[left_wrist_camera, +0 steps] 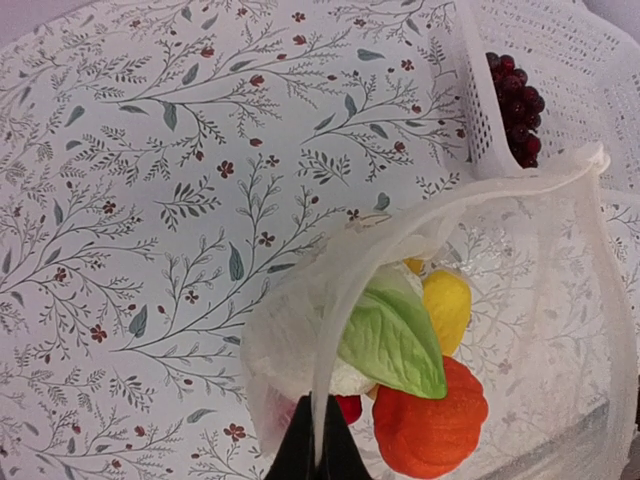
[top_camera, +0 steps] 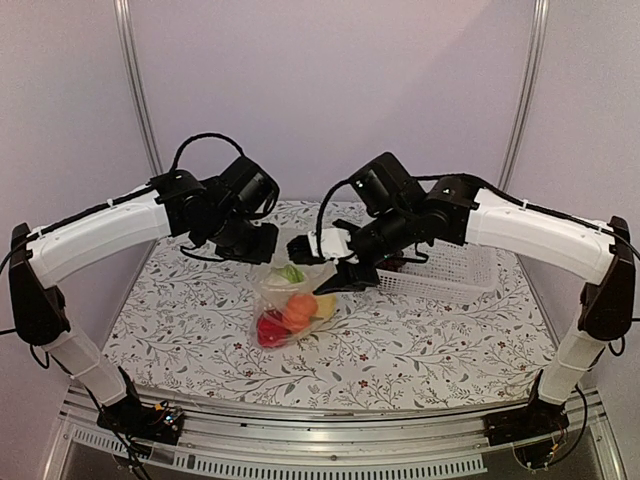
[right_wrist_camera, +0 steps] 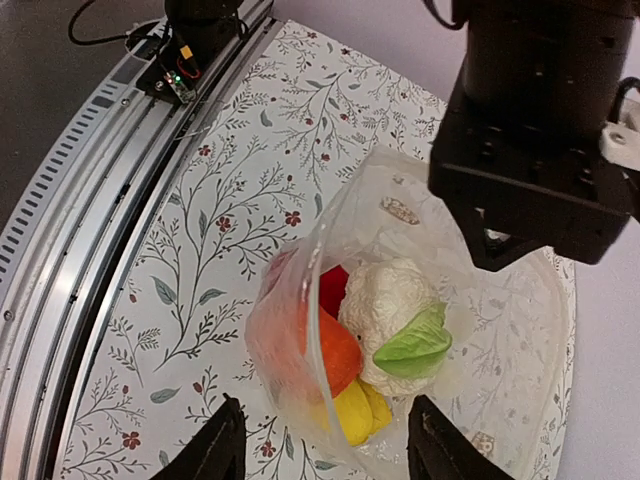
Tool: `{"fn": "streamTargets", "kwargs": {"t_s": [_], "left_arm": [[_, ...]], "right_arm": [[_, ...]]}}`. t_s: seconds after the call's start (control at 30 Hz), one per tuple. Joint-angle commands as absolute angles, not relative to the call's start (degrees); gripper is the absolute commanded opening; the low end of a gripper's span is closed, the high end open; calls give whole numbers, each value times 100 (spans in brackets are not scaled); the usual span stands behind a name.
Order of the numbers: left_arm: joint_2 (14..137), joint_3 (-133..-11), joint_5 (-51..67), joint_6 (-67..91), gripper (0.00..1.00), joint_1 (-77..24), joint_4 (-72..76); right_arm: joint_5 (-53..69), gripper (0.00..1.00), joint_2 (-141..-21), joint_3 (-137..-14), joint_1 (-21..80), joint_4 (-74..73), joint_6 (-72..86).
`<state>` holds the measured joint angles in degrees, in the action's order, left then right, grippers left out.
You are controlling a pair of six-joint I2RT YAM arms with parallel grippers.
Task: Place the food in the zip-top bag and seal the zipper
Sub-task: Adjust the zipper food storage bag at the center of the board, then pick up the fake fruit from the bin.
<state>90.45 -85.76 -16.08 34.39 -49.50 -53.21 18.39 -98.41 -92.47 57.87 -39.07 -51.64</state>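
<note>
At the centre of the flowered table, the zip-top bag is lying with its mouth gaping, and most of the job is looking done. Five of the toy foods are sitting inside it: the pale cabbage on top, the orange fruit beside it, the red pepper tucked underneath, and the two yellow pieces down towards the right arm's side.

The dark red grape bunch is the one holdout. It is lying in the white basket just beside the bag's mouth, and it is the only food showing in there.

The left gripper is pinching hard. Its dark fingertips are pressed together on the bag's mouth edge, with the zipper running up from between them and arcing wide around the opening. That strip is plainly unsealed, the two sides standing well apart.

The right gripper is hanging by the open mouth of the bag with its jaws spread, holding nothing. The bag's edge is showing in the gap between them, but neither finger appears to be clamping it.

So what is looking left: the grapes into the bag, then the zipper pressed shut along its whole length.
</note>
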Motion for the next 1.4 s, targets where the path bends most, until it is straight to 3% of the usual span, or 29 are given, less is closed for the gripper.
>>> {"fn": "streamTargets", "kwargs": {"t_s": [0.0,0.27,0.4,0.57,0.77,0.97,1.2,1.37], "left_arm": [[9080,-8466,-1689,3348,0,-4906,-5049],[9080,-8324,-1668,3351,0,-4857,-4872],[9038,-8285,-1708,3341,0,-4845,-4830],[9003,-8229,-1657,3360,0,-4825,-4793],[8980,-8159,-1627,3392,0,-4817,-4767],[8990,-8156,-1587,3398,0,-4817,-4734],[8977,-8109,-1534,3466,0,-4816,-4704],[8961,-8089,-1499,3489,0,-4818,-4643]], "right_arm": [[3517,56,-9506,-9660,4832,-4502,-4746],[4325,52,-9868,-9749,2927,-4350,-3840],[3852,45,-10400,-9865,2350,-4029,-2946],[2911,46,-11018,-10068,2168,-3875,-2373],[2607,61,-11853,-10367,2162,-4098,-2166],[2143,67,-12599,-10932,2163,-4210,-1943],[2060,68,-13431,-11555,2162,-4536,-1773],[2151,58,-13639,-11578,2165,-4714,-1650]]}}
